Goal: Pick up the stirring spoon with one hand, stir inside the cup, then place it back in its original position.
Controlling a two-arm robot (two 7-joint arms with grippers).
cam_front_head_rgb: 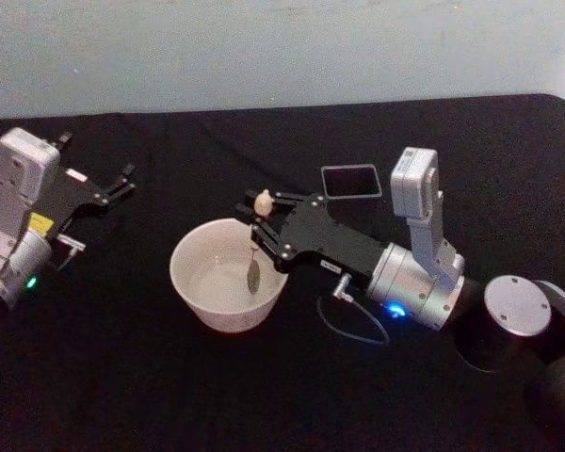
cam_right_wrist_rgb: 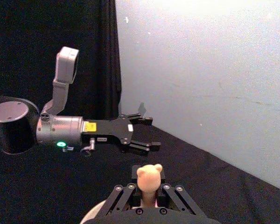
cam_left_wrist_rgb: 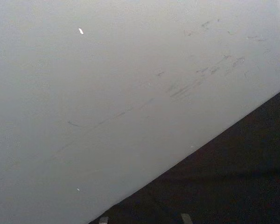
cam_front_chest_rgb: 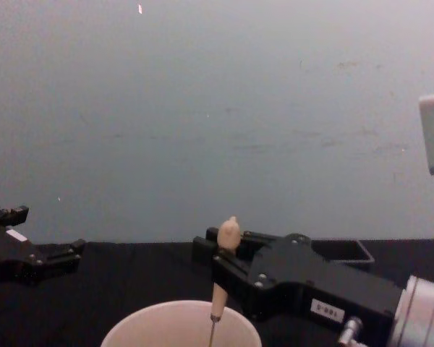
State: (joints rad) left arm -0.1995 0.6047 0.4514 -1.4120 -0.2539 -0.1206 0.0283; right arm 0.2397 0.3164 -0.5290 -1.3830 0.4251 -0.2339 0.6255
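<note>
Head view has the right gripper (cam_front_head_rgb: 262, 226) clamped on the stirring spoon (cam_front_head_rgb: 254, 266) right under its rounded beige knob, holding it upright with the small silvery bowl down inside the cup (cam_front_head_rgb: 217, 315). That cup's wide, pale and round, sitting on the black table (cam_front_head_rgb: 122, 386). The dark grey square holder (cam_front_head_rgb: 350, 167) is just behind the right arm, and the left gripper (cam_front_head_rgb: 126, 182) sits off left, fingers apart.

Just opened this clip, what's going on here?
The right gripper is shut on the spoon, holding it upright with its bowl down inside the cup, so this looks like the stirring step. The holder stands behind that gripper with no spoon in it. The left gripper sits open and idle off to the left, apart from the cup.
</note>
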